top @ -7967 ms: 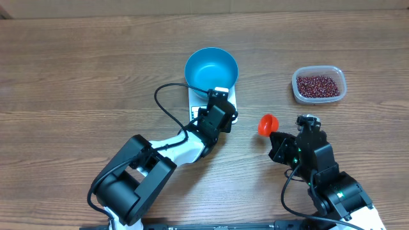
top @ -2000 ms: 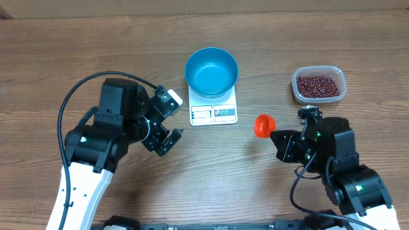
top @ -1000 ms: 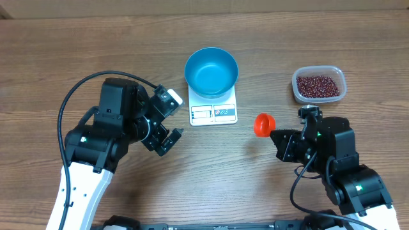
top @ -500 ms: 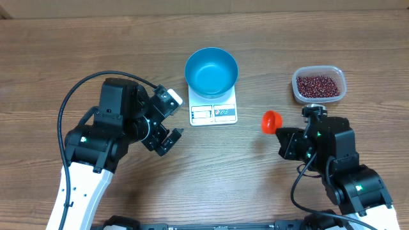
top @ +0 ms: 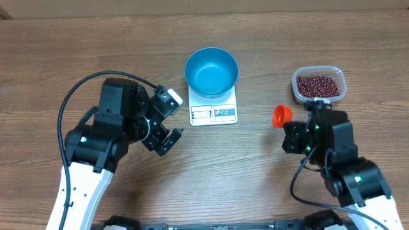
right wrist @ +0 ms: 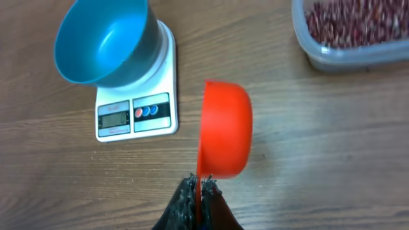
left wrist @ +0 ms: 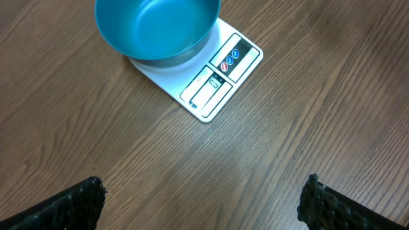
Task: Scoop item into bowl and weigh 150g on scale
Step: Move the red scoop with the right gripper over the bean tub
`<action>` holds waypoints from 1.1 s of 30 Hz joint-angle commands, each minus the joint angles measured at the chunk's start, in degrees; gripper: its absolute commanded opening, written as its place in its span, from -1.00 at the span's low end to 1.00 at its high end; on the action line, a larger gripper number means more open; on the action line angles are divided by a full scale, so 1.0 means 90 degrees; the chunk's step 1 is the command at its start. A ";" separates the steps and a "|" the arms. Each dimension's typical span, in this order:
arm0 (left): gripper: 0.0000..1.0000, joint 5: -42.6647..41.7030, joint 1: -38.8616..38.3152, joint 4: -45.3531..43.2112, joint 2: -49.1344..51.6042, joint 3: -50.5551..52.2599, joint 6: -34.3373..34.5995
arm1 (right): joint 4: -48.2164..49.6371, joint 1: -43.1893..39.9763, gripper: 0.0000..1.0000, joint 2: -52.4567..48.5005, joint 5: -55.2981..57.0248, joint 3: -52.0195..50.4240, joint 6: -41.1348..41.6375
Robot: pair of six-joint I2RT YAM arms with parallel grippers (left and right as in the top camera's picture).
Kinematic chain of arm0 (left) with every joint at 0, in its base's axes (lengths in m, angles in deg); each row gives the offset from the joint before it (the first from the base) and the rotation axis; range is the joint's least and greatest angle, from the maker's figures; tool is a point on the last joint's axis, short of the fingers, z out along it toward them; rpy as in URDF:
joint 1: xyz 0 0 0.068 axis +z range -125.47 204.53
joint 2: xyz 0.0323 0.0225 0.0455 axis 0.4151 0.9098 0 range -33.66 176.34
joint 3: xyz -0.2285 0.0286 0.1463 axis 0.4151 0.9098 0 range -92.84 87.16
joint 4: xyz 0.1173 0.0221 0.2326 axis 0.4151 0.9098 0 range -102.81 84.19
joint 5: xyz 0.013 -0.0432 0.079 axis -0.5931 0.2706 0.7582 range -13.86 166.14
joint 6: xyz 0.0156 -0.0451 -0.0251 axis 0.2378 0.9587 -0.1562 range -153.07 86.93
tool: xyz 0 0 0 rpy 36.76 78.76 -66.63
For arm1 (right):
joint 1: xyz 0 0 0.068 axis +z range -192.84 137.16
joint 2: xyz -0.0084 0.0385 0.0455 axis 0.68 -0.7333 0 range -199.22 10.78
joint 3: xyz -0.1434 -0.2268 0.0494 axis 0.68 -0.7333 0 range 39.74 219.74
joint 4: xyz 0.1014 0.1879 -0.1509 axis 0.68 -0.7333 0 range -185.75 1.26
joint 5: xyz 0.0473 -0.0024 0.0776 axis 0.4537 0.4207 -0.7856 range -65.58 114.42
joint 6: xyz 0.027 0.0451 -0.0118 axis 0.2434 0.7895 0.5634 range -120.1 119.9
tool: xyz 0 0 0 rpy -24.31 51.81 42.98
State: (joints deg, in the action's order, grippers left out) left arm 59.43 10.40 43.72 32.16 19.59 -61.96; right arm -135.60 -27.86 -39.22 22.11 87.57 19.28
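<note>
- Progress check from my end: we're right at the start of the actual scooping. The bowl (top: pixel 211 72) sits on the scale (top: pixel 214 113) around the middle of the counter (top: pixel 77 51), nearer the far edge. The left wrist view looks right down into it, and it's bare blue with not a single bean.
- So the setup looks done (bowl on scale), but nothing has been weighed. I can't read the display, it's too small.
- The beans (top: pixel 317 84) are all in the clear tub (top: pixel 343 80), over toward the far right corner and well apart from the bowl. I can't spot any spilled on the counter.
- The right gripper (right wrist: pixel 199 191) is clamped tight on the handle of the orange scoop (right wrist: pixel 223 128).
- The scoop hangs just beside the tub's near-left corner, on the side facing the scale, not over the beans. The cup is tipped on its side in the wrist view, so I can't see inside. My guess is it's empty.
- The left gripper (left wrist: pixel 203 198) is spread wide with nothing in it, parked off to the left of the scale and touching nothing.
- Left to do, as I judge it: dip into the tub, carry across, tip into the bowl, and repeat until the target weight. Probably smaller loads toward the end.
- Head count: one bowl, one scale, one tub, one scoop, two grippers. Plus one heap of beans, way too many to count.
</note>
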 commanded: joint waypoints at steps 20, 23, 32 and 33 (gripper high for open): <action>0.99 0.0046 0.0032 -0.0022 0.0022 -0.0177 0.0068 | -0.2062 -0.0901 -0.93 -0.3604 0.2210 0.4165 -0.1052; 0.99 0.0046 0.0032 -0.0022 0.0022 -0.0177 0.0068 | -0.2181 -0.0901 -0.93 -0.4024 0.2623 0.4165 -0.1047; 0.99 0.0046 0.0032 -0.0022 0.0019 -0.0177 0.0068 | -0.1625 -0.0901 -0.93 -0.5085 0.3546 0.4165 -0.1052; 0.99 0.0046 0.0032 -0.0022 0.0022 -0.0177 0.0068 | -0.1506 -0.0901 -0.93 -0.5253 0.3587 0.4165 -0.1071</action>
State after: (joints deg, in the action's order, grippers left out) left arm 59.65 10.40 43.70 32.16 19.44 -61.96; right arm -151.18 -35.73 -83.92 49.54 123.75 10.14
